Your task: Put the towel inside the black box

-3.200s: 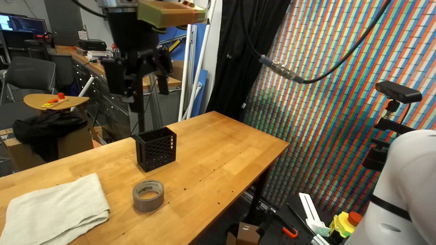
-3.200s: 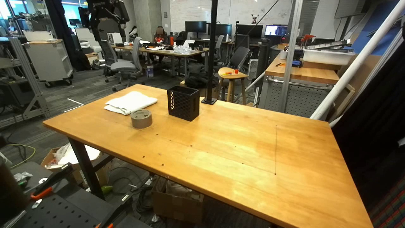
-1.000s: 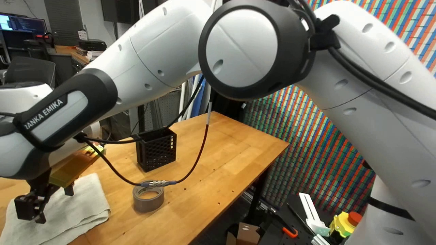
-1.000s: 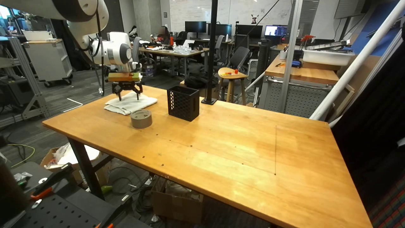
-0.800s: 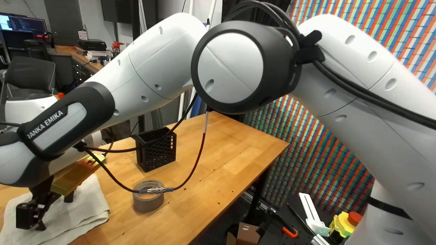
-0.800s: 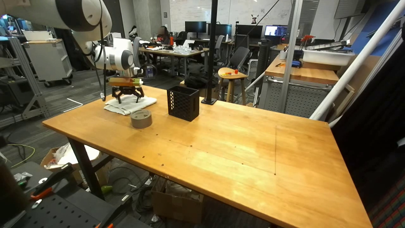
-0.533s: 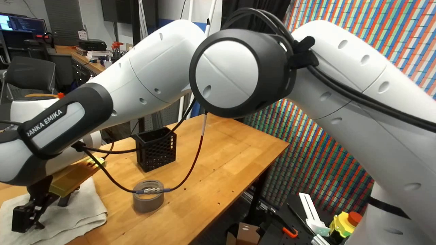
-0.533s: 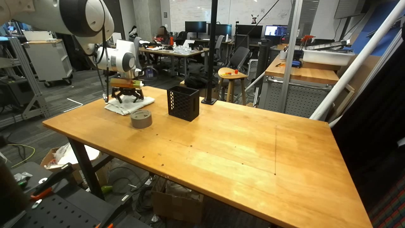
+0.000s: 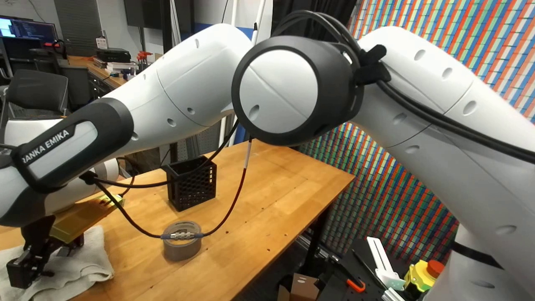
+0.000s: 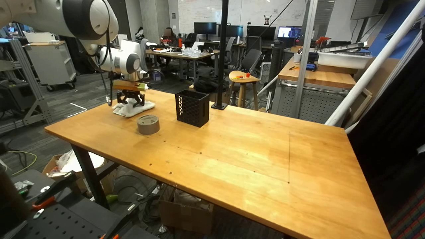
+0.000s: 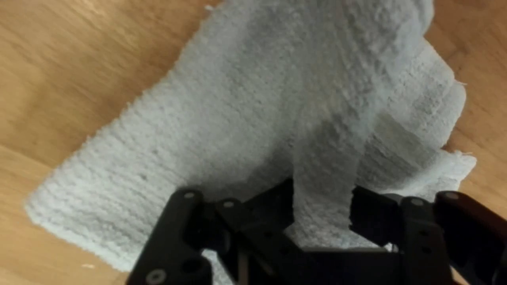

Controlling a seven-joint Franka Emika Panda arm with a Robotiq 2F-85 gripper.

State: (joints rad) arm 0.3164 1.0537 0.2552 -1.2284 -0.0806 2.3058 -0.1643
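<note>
In an exterior view the white arm (image 9: 276,88) arches high, its forearm (image 9: 179,83) sloping down; in both exterior views the gripper (image 11: 323,211) hangs low beneath the wrist (image 10: 122,61), pointing downward, its jaws clamped (the wrist view shows them slightly apart, facing each other).

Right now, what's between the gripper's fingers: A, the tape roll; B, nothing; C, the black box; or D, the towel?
D: in the wrist view, the gripper has a fold of the towel between its fingers, while both exterior views show the tape roll and the black box standing apart from the gripper.
</note>
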